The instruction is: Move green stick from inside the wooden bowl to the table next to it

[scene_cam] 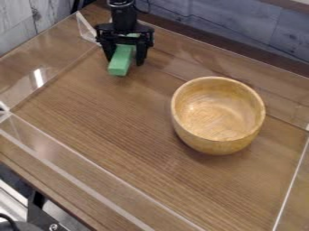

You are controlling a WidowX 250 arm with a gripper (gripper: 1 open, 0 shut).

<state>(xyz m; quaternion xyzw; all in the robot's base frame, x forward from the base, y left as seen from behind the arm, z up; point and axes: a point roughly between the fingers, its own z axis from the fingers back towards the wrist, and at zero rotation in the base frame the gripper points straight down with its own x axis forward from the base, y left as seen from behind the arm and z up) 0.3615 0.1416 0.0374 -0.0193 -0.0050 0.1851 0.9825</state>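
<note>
The green stick (121, 62) lies on the brown table (108, 135) at the back left, well apart from the wooden bowl (219, 114), whose inside holds nothing. My gripper (126, 54) points straight down over the stick's far end. Its black fingers (105, 45) stand on either side of the stick, wider than it, so the gripper looks open. The stick's far end is hidden behind the fingers.
Clear acrylic walls (36, 81) run along the table's edges, one close behind and left of the gripper. A grey wall rises at the back. The bowl stands on the right half of the table.
</note>
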